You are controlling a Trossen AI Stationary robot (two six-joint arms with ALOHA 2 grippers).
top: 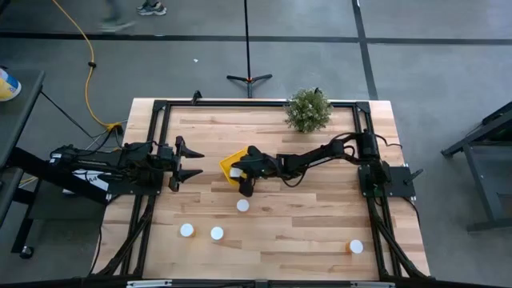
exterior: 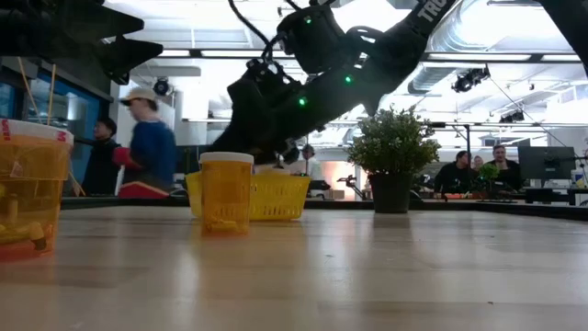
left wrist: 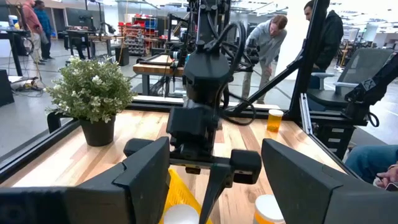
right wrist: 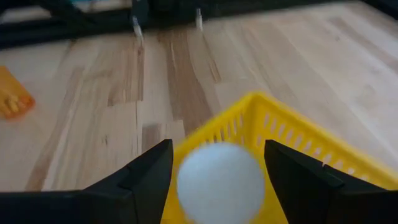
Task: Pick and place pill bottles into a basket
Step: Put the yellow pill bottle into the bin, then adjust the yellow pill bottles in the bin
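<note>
Right gripper (right wrist: 217, 180) clamped on pill bottle (right wrist: 219, 182) above yellow basket (right wrist: 292, 140) — left gripper (top: 192, 162) apart, waiting.

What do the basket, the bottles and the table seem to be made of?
The basket looks like bright yellow plastic: its walls are a thin moulded lattice. The bottles, such as the nearest one, look like translucent orange plastic with matte white caps; light passes through the body. The table looks like light wood with visible grain and plank joints, probably sealed, since it shines faintly.
</note>
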